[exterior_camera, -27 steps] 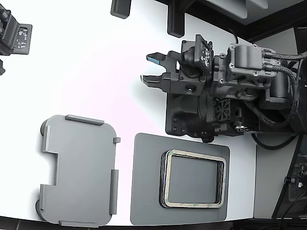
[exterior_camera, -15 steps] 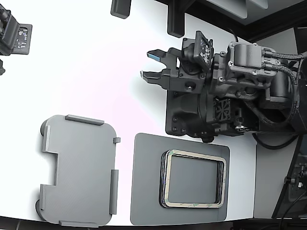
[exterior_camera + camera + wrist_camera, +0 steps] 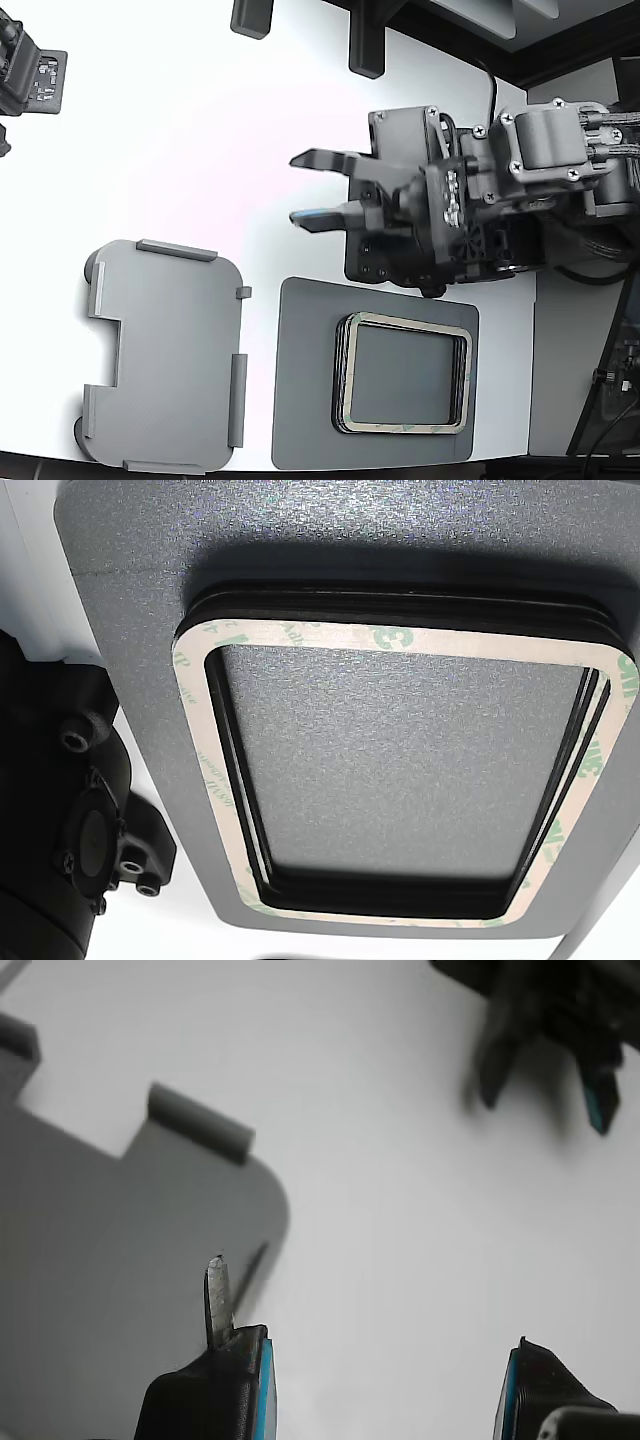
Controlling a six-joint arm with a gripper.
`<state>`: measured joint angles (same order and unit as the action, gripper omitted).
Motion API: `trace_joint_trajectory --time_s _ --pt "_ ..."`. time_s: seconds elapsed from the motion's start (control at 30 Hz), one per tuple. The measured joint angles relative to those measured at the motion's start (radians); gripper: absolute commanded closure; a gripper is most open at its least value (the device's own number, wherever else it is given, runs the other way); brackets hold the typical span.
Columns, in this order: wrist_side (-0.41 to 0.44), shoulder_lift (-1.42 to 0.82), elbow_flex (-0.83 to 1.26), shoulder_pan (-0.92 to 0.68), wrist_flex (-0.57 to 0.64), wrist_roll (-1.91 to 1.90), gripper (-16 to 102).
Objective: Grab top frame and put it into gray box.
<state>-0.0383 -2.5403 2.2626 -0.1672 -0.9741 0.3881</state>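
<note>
My gripper (image 3: 308,187) hangs over bare white tabletop (image 3: 190,130) with its two fingers spread wide apart and nothing between them. In the wrist view the fingertips (image 3: 235,1380) show as dark blocks edged with blue, with only white surface in the gap.

The top frame (image 3: 404,325) is not in my grasp. It lies on a stack of like frames, which sits on a dark gray pad (image 3: 300,400). In the exterior view that pad is below my arm, and the stack is well apart from my fingertips, back toward my wrist side rather than ahead of them. The other view shows the frame (image 3: 400,640) close up: pale cream with faint green print, flat, its centre open onto the speckled pad (image 3: 330,540), and the darker edges of the frames beneath peeking out along its inner rim.

The gray box (image 3: 165,355) rests on the tabletop apart from the pad, toward the exterior view's left, lower than my fingertips in that view and not under them. It holds nothing. Its raised tabs and stepped notch are plain to see. In the wrist view a rounded corner of the box (image 3: 120,1290) and one tab lie just ahead of one of my fingers.

A second dark gripper (image 3: 545,1020) shows blurred at the far side of the wrist view.
</note>
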Motion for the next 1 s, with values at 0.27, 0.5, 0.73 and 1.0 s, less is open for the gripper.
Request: trace_joint_trajectory --time_s 0.27,0.5,0.73,1.0 --pt "0.020 0.215 -0.192 -0.222 -0.201 0.276 -12" --pt "0.038 0.353 -0.350 -0.457 -0.371 0.532 -10" --pt "-0.067 0.491 -0.477 -0.635 -0.525 0.842 4" --pt "-0.026 0.552 -0.506 -0.807 -0.612 1.074 -10"
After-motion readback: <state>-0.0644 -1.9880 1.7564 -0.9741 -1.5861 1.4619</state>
